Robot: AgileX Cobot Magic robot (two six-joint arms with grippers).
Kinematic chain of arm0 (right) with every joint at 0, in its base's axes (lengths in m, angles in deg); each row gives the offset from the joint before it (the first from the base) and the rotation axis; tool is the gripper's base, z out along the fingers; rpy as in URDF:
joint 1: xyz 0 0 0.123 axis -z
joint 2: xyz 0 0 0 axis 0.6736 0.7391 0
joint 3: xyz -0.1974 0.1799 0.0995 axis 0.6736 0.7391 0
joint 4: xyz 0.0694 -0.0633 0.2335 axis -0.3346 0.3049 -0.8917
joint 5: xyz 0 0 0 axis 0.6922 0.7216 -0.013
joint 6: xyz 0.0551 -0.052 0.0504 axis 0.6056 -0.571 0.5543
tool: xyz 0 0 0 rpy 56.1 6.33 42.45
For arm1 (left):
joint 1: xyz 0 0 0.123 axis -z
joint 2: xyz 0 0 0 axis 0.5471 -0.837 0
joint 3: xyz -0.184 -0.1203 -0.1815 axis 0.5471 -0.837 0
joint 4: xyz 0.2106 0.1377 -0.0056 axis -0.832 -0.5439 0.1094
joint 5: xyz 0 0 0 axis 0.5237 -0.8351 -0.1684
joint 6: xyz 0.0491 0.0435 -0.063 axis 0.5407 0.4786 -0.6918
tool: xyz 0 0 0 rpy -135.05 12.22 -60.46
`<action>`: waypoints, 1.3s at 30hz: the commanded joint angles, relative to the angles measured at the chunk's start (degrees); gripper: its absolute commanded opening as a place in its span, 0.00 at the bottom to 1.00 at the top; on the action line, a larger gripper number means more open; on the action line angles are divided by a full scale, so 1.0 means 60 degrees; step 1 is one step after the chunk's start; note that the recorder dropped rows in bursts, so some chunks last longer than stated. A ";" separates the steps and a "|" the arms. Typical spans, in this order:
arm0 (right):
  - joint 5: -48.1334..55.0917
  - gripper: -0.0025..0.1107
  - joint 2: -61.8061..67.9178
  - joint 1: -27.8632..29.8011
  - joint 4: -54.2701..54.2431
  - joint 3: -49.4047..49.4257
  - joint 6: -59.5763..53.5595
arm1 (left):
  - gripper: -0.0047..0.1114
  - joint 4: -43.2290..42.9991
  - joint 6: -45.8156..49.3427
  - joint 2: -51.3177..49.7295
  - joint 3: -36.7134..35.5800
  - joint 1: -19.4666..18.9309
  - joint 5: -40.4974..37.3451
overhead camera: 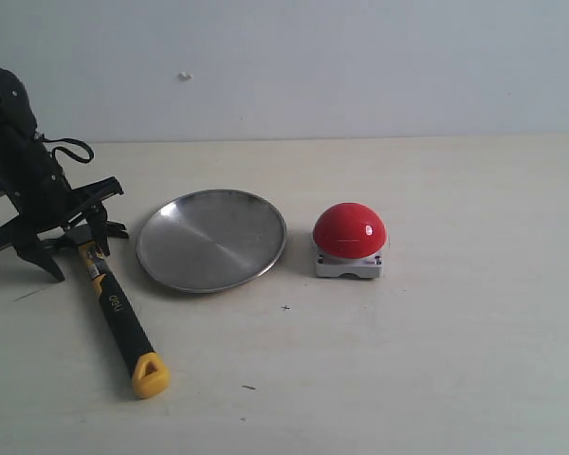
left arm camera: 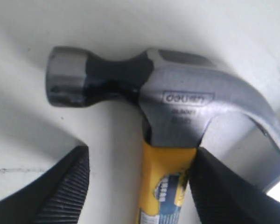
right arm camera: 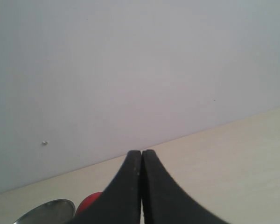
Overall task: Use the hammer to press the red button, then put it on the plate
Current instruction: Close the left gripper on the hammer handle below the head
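Nearest me in the exterior view lies the small claw hammer (overhead camera: 119,318), flat on the pale matt table (overhead camera: 436,360). Its yellow looped tip points toward the camera, and its black grip has a rubbery look. Its far end runs in beneath the black left gripper (overhead camera: 76,248), where that view hides most of the head.

The left wrist view supplies the rest: dark forged steel with a round striking face, a curved claw and stamped lettering, above a yellow neck. The ribbed black fingers (left arm camera: 67,191) stand apart, straddling that neck. One has bare table between it and the hammer; the other sits right against the yellow, and I cannot tell if it touches. Nothing is clamped.

Just beside the hammer sits the round, shallow silver metal plate (overhead camera: 211,239), brushed and shiny. Near its other side, apart from it, is the glossy red dome-shaped button (overhead camera: 349,230) on a square grey base.

Only the right wrist view shows the right gripper (right arm camera: 141,156) — smooth black fingers pressed together on nothing. Behind everything is the plain grey-white wall (overhead camera: 360,66).
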 commanded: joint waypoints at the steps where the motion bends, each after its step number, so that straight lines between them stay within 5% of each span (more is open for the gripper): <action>1: -0.0123 0.02 -0.0063 0.0067 0.0029 0.0042 -0.0060 | 0.56 -0.0154 -0.0043 -0.0074 0.0028 -0.0047 0.0468; 15: -0.0123 0.02 -0.0063 0.0067 0.0048 0.0042 -0.0060 | 0.56 0.0016 0.1211 -0.0077 0.0028 -0.0047 0.0917; 39: -0.0123 0.02 -0.0063 0.0067 0.0058 0.0042 -0.0060 | 0.56 0.0485 0.0981 -0.0410 0.0435 -0.0030 -0.0754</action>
